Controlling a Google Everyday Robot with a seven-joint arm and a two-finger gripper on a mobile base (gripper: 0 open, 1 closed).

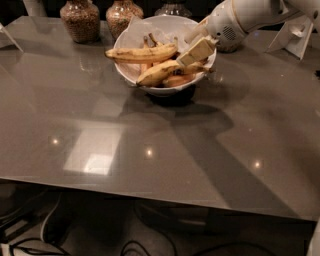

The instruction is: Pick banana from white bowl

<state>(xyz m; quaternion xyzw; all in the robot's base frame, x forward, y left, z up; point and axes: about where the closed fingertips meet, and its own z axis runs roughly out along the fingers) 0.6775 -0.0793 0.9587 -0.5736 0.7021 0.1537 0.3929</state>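
Observation:
The white bowl (131, 41), lined with white paper, stands at the back middle of the grey table. The plump curved yellow banana (159, 73) lies in its front part. A longer, straighter banana (142, 54) lies across it behind, and small orange-tinted bananas (178, 80) sit beside it. My gripper (195, 43) reaches in from the upper right on a white arm (250, 15). It is open and empty over the right side of the bowl. Its lower finger (198, 51) is just above the plump banana's right end.
Two grain jars (80, 20) (122, 15) and a glass jar (173, 8) stand behind the bowl. A white card stand (295, 34) is at the far right and another (7, 37) at the far left. The table's front edge (150, 192) runs across the lower part.

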